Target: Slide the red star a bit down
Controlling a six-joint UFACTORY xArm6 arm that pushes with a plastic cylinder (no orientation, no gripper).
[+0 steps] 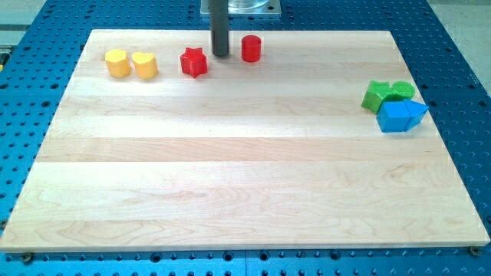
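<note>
The red star (pixel 194 62) lies on the wooden board (pixel 245 153) near the view's top, left of centre. My tip (pixel 221 54) stands just to the star's right and slightly above it, a small gap apart. A red cylinder (pixel 251 48) stands to the right of my tip.
Two yellow blocks, a hexagon-like one (pixel 117 63) and a heart-like one (pixel 144 65), sit left of the star. At the view's right edge a green star-like block (pixel 376 95) and a green cylinder (pixel 401 91) touch two blue blocks (pixel 401 116). Blue perforated table surrounds the board.
</note>
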